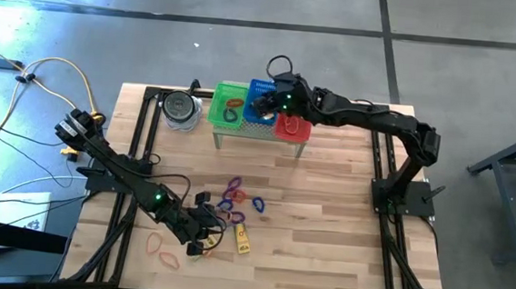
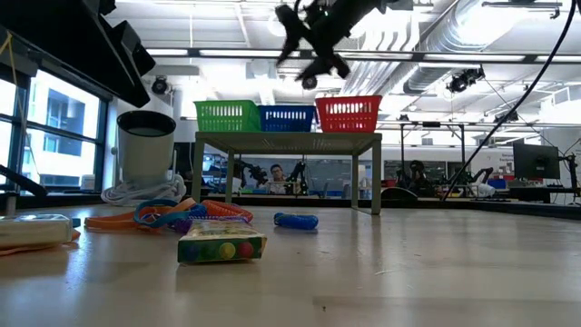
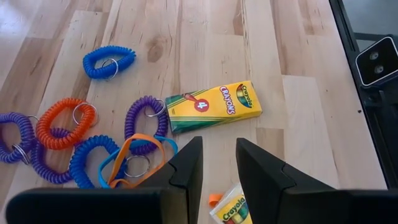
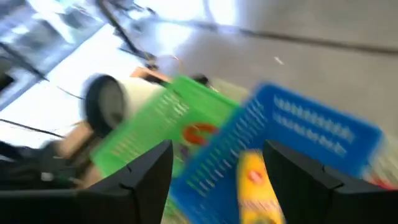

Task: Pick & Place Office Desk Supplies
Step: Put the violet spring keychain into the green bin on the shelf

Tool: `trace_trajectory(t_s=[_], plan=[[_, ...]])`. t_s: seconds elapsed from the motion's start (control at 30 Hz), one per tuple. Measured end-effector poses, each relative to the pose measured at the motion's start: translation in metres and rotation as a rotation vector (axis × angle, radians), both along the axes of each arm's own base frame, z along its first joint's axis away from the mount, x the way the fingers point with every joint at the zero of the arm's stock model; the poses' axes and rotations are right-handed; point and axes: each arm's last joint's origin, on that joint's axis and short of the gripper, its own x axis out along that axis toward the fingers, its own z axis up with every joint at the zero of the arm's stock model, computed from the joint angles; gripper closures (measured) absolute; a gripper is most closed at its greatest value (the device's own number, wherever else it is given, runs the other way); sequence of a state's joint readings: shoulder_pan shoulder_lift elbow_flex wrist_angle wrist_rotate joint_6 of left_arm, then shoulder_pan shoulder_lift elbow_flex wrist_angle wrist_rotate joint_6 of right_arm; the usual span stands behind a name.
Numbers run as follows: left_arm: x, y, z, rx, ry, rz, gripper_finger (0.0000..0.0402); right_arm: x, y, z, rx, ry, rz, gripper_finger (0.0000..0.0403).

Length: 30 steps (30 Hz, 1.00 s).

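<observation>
Coiled plastic loops (image 3: pixel 60 124) beside a flat cardboard crayon box (image 3: pixel 212 107).

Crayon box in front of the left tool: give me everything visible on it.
The crayon box is a small flat yellow carton with green ends, printed "CRAYONS" and a "4". It looks closed and lies flat on the wooden table, apart from the open left tool. One corner nearly meets a purple coil loop; contact is unclear.
</observation>
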<state>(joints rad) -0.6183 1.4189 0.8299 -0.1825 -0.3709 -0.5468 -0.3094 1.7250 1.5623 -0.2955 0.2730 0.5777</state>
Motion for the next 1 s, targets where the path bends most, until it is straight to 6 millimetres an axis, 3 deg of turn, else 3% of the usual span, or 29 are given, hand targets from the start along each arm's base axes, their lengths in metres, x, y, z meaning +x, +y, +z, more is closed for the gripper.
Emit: trace_trajectory(t_s=[0.23,0.37,0.53,0.73,1.0], plan=[[-0.003,-0.001,0.000,-0.044,0.046,-0.063,0.0309,0.002,0.033,0.039,-0.149,-0.197,0.387,0.0169],[-0.007,-0.004,0.006,-0.160,0.090,-0.187,0.0309,-0.008,0.078,0.060,-0.311,-0.231,0.796,0.0173],[-0.009,-0.003,0.011,-0.169,0.084,-0.207,0.0309,-0.025,0.140,0.079,-0.479,-0.271,1.016,0.0181],[-0.008,0.003,0.008,-0.133,0.103,-0.201,0.0309,-0.051,0.201,0.075,-0.547,-0.091,1.087,0.0188],[0.003,0.023,0.007,-0.077,0.105,-0.145,0.0309,-0.092,0.257,0.025,-0.210,0.426,0.863,0.0197]])
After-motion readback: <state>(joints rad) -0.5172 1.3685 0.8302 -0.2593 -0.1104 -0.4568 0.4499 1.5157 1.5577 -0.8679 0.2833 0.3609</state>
